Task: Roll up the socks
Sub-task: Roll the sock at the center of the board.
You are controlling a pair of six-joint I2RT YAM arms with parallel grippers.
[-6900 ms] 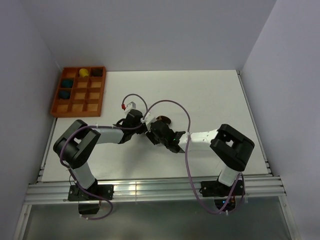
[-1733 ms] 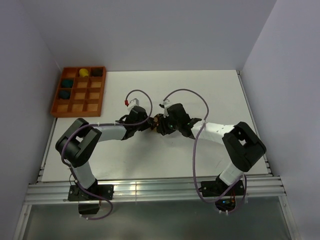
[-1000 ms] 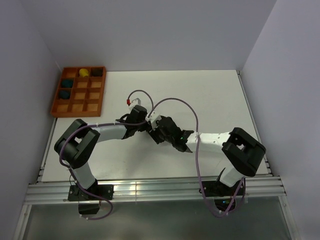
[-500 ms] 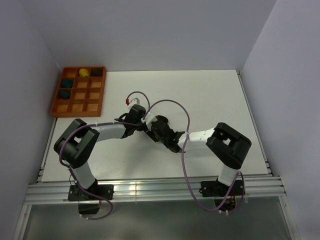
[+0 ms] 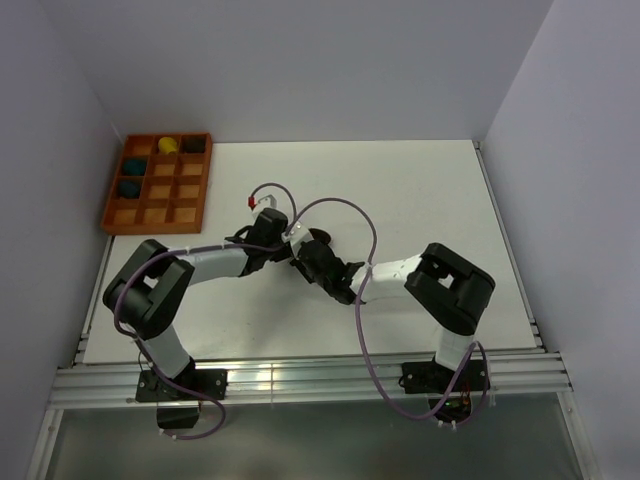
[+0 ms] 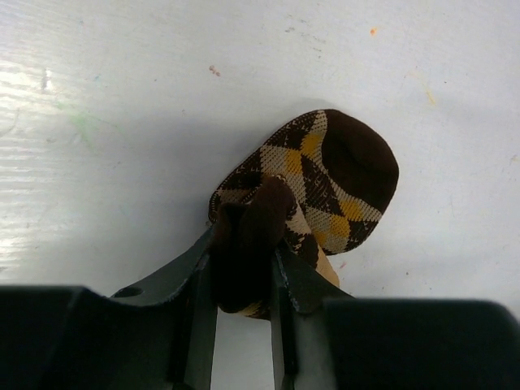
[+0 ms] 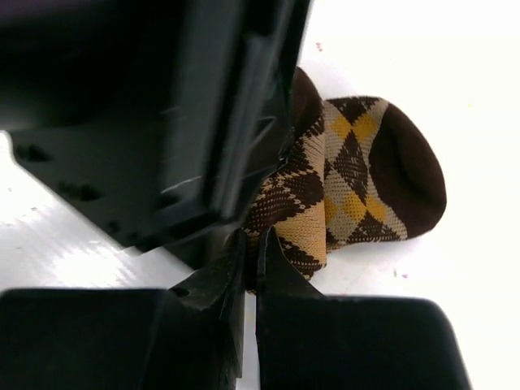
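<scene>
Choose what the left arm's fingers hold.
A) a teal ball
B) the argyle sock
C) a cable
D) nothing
B: the left wrist view shows the left fingers pinching a dark-brown fold of the sock.

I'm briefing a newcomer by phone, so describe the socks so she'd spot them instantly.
Look to the middle of the white table, where both arms meet. The socks lie there in a bundle, pinched by the left gripper: brown-and-tan argyle, unlike the teal balls and yellow ball in the corner tray.
</scene>
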